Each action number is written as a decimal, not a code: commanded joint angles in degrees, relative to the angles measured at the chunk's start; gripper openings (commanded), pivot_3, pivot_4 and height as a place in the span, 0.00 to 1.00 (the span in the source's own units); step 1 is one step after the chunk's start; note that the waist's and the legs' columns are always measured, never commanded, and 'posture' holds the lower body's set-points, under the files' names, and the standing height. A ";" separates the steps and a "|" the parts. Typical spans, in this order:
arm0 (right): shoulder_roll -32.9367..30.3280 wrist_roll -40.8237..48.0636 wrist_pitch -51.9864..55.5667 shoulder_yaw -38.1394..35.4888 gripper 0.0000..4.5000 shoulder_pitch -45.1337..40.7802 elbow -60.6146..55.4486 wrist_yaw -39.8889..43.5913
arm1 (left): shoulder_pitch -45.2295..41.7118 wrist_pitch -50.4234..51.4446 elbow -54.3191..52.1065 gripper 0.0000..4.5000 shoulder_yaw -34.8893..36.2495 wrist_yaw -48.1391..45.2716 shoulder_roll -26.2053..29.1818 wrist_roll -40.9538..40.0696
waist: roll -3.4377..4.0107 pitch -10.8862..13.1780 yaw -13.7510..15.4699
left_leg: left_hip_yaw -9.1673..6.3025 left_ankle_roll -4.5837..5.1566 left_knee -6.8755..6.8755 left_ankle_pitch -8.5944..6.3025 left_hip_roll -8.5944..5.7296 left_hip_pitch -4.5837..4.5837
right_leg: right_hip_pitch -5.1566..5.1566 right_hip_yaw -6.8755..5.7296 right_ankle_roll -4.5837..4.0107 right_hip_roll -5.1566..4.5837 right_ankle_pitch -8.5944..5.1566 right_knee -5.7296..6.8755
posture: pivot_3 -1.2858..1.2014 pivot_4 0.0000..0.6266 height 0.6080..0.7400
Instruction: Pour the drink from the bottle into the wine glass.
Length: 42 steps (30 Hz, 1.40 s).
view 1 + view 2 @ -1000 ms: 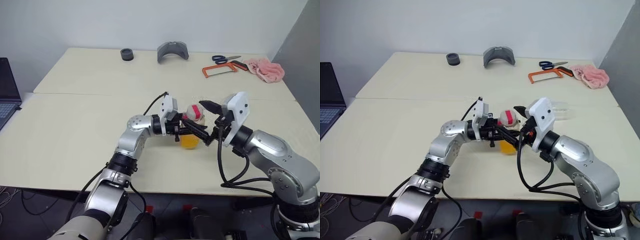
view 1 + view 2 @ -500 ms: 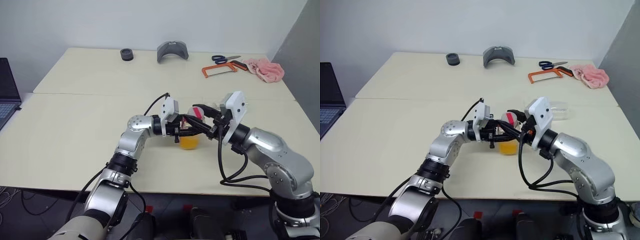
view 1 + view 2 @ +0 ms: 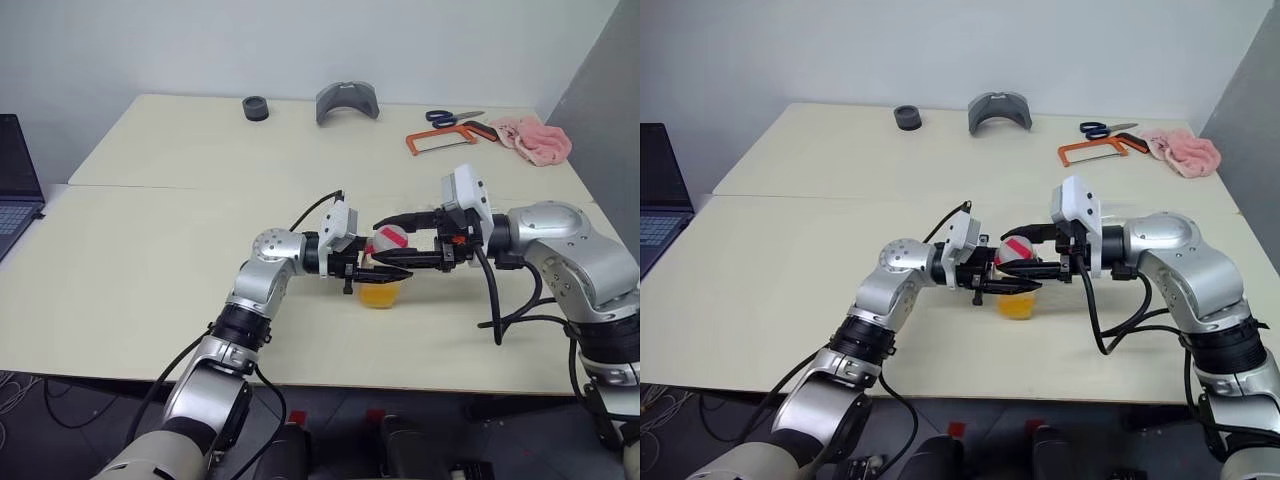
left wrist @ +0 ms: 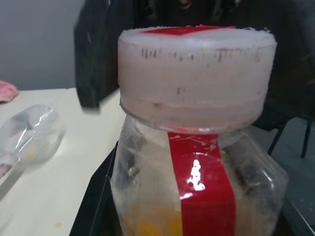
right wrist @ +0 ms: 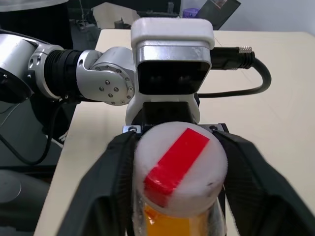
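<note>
Pale cream tabletops (image 3: 150,260) fill the scene under a plain light wall. Nearest the robot, the left gripper (image 3: 385,268) reaches level toward the right, its two black fingers clamped tight on the body of the bottle (image 3: 381,281), which it holds upright at the front table's middle. The drink (image 3: 380,294), orange-yellow, sits low in the bottle, just below those fingers. From the left wrist, the bottle's clear squarish shoulders and red label stripe (image 4: 204,189) rise straight ahead between the fingers.

Facing it from the opposite side, the right gripper (image 3: 392,243) points level toward the left, its fingers spread on either side of the cap (image 3: 390,238), one above and one below it in the head views. From the right wrist, the whitish cap with its red patch (image 5: 177,164) sits between the two dark fingers (image 5: 106,182), which stand close against its sides; whether they press on it I cannot tell.

Beyond the right gripper, the wine glass (image 4: 29,135) appears to lie tipped on the table, blurred.

Far past both grippers lie a black ring (image 3: 255,108), a grey curved piece (image 3: 345,102), scissors (image 3: 450,117), an orange-framed saw (image 3: 445,139) and a pink cloth (image 3: 530,136). A laptop (image 3: 15,185) sits well off beyond the left arm.
</note>
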 commanded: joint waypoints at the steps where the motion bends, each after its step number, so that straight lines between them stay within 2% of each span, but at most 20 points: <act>1: 0.25 2.03 1.70 -8.48 0.89 3.84 -8.51 -8.53 | 0.11 -0.42 -1.98 0.38 1.61 3.02 -0.78 -0.72 | 0.00 0.00 0.10 | -0.05 0.00 0.00 0.00 0.02 -0.02 | 0.00 -0.02 0.00 -0.02 0.00 0.00 | 0.52 0.24 1.00; 2: 0.68 4.20 4.70 -11.08 0.96 6.13 -12.76 -12.38 | -0.10 -0.68 -1.62 0.38 1.97 4.00 -1.05 -0.68 | 0.00 0.00 0.15 | -0.07 0.00 0.01 0.00 0.02 -0.04 | -0.01 -0.02 0.00 -0.04 0.00 0.00 | 0.52 0.24 1.00; 6: 6.27 6.94 12.13 -14.48 0.97 14.12 -26.62 -28.80 | -1.20 -2.67 0.47 0.38 2.72 7.01 -2.00 0.07 | 0.00 0.00 0.22 | -0.20 -0.01 0.00 0.00 0.03 -0.08 | -0.01 -0.02 0.00 -0.08 0.00 0.00 | 0.52 0.24 1.00; 10: 15.93 -2.49 12.61 -7.22 0.97 19.97 -33.50 -45.38 | -3.42 -5.89 3.82 0.38 3.44 9.07 -3.52 0.96 | 0.01 -0.01 0.03 | -0.15 -0.01 0.01 0.01 -0.03 -0.02 | -0.01 0.02 0.01 -0.03 0.00 0.07 | 0.52 0.24 1.00; 15: 21.52 -13.27 9.12 0.15 0.97 20.43 -31.97 -54.37 | -5.19 -8.69 7.12 0.38 2.95 8.29 -4.44 1.77 | 0.02 -0.01 -0.08 | -0.08 -0.03 0.02 0.02 -0.10 0.01 | -0.03 0.05 0.01 0.04 -0.01 0.07 | 0.52 0.24 1.00; 24: 23.34 -17.93 6.78 0.79 0.97 20.67 -30.02 -54.78 | -5.50 -9.80 8.54 0.38 2.85 7.78 -5.04 2.17 | 0.02 -0.01 -0.06 | -0.09 -0.02 0.01 0.01 -0.11 0.00 | -0.03 0.04 0.01 0.06 -0.01 0.05 | 0.52 0.24 1.00; 27: 23.32 -17.25 7.35 0.69 0.84 20.81 -29.62 -53.39 | -5.27 -9.80 8.32 0.38 2.90 7.85 -4.93 2.26 | 0.02 -0.01 -0.07 | -0.08 -0.01 0.01 0.01 -0.11 0.00 | -0.03 0.04 0.01 0.06 -0.01 0.05 | 0.52 0.24 1.00; 33: 23.39 -15.59 8.94 0.46 0.40 20.93 -29.38 -51.14 | -5.04 -9.90 8.02 0.38 2.98 7.91 -4.77 2.49 | 0.02 -0.01 -0.08 | -0.08 -0.01 0.01 0.01 -0.11 0.00 | -0.03 0.04 0.01 0.07 0.00 0.05 | 0.52 0.24 1.00; 39: 23.84 -11.07 8.52 -1.58 0.40 19.62 -27.31 -47.01 | -5.27 -9.40 7.78 0.38 3.07 7.10 -4.59 2.27 | 0.02 -0.01 -0.11 | -0.08 -0.01 0.01 0.01 -0.11 0.00 | -0.03 0.04 0.01 0.07 -0.01 0.05 | 0.52 0.24 1.00; 42: 18.71 -7.96 2.36 -3.82 0.40 16.84 -21.53 -35.22 | -5.21 -7.46 6.87 0.38 2.44 4.23 -3.91 1.34 | 0.02 -0.01 -0.12 | -0.01 -0.01 0.01 0.01 -0.12 0.02 | -0.03 0.05 0.01 0.09 0.00 0.05 | 0.52 0.24 1.00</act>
